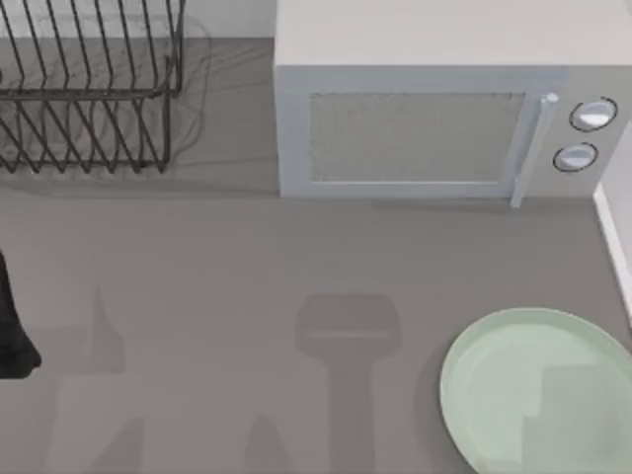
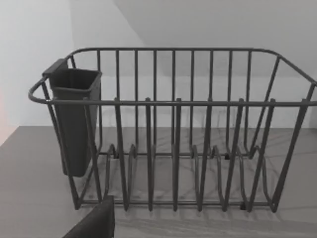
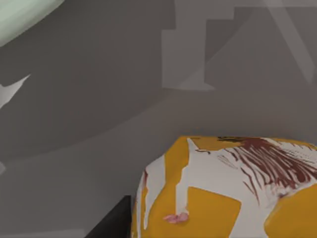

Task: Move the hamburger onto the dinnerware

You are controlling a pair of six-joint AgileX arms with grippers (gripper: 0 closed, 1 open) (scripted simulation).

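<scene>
The hamburger (image 3: pixel 223 188), cream-white with orange-yellow patches and dark red streaks, sits very close in the right wrist view, raised above the grey table. My right gripper (image 3: pixel 208 230) is shut on it, and one dark finger (image 3: pixel 113 220) shows at its side. The dinnerware (image 1: pixel 538 390), a large pale mint-green plate, lies at the table's front right; a piece of its rim (image 3: pixel 22 17) shows beyond the hamburger. My left arm (image 1: pixel 12 336) is parked at the table's left edge, and a dark part of its gripper (image 2: pixel 94 223) faces the dish rack.
A black wire dish rack (image 1: pixel 89 89) with a dark cutlery cup (image 2: pixel 74 119) stands at the back left. A white microwave (image 1: pixel 444 109) takes up the back right. Arm shadows fall on the grey table (image 1: pixel 247 296) in the middle.
</scene>
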